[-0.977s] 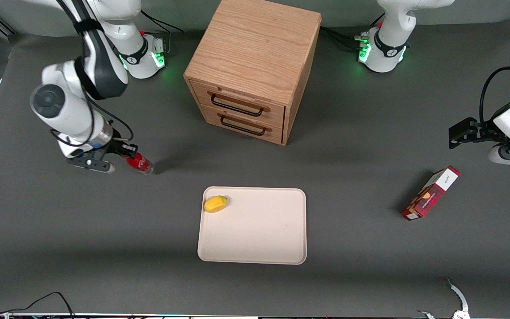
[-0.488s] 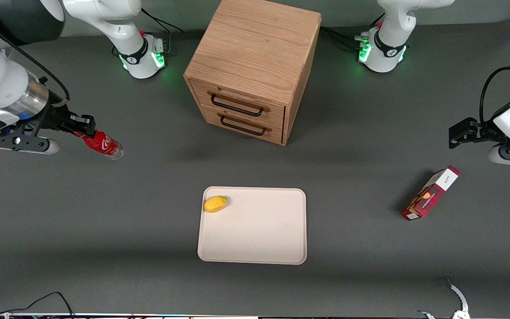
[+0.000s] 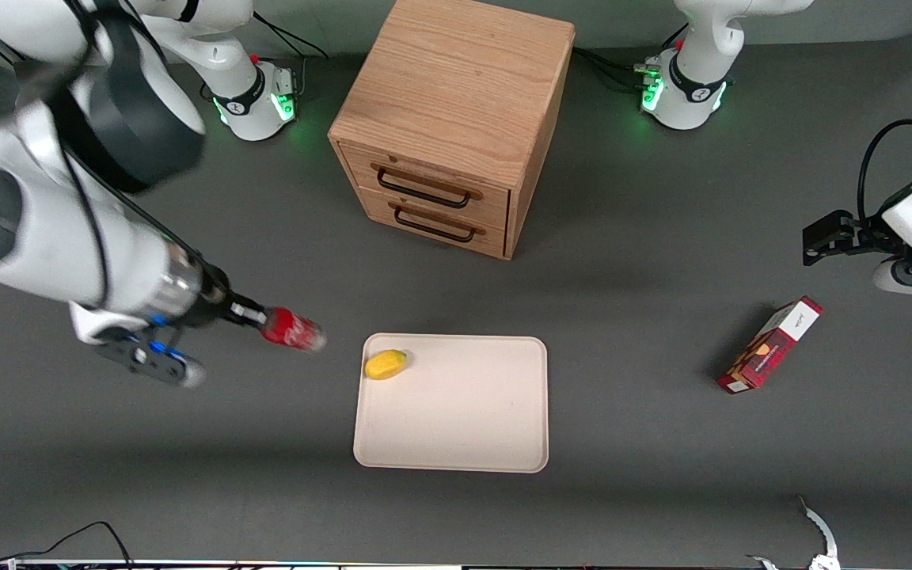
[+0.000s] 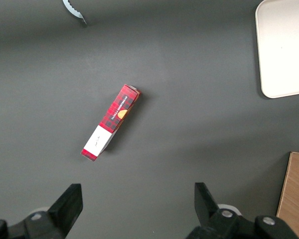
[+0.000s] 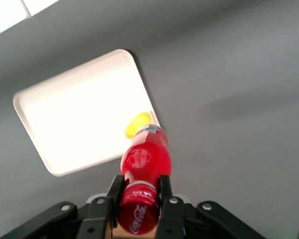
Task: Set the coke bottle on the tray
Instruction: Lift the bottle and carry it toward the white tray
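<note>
My right gripper is shut on the cap end of the small red coke bottle and holds it in the air, lying nearly level, beside the tray's edge toward the working arm's end. In the right wrist view the gripper clamps the bottle between both fingers, with the base pointing at the tray. The cream-beige tray lies flat on the table, nearer the front camera than the cabinet.
A yellow fruit-like object lies in the tray's corner closest to the bottle, also seen in the right wrist view. A wooden two-drawer cabinet stands farther from the camera. A red carton lies toward the parked arm's end.
My gripper lifted the bottle off the table, swung out toward the working arm's end, and has now carried it in close to the tray's edge.
</note>
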Robot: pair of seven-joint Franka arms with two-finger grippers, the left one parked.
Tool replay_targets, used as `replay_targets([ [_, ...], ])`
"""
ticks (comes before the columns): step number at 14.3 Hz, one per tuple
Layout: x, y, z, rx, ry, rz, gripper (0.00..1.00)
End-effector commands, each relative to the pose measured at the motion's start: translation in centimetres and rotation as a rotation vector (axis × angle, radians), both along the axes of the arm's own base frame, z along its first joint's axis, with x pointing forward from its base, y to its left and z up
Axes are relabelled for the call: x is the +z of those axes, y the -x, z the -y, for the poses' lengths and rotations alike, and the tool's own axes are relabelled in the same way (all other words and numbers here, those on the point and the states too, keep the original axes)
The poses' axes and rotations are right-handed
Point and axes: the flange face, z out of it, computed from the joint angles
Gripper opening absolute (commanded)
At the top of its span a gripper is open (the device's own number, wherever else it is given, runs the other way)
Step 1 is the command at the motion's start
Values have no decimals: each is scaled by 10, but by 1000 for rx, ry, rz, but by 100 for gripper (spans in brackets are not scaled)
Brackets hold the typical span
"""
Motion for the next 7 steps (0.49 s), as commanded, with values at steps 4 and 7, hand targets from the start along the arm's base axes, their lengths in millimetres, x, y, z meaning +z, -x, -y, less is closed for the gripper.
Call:
replay_targets([
  [4, -118, -41, -62, -252, 40, 88, 0],
  [7, -154, -44, -76, -286, 51, 101, 0],
])
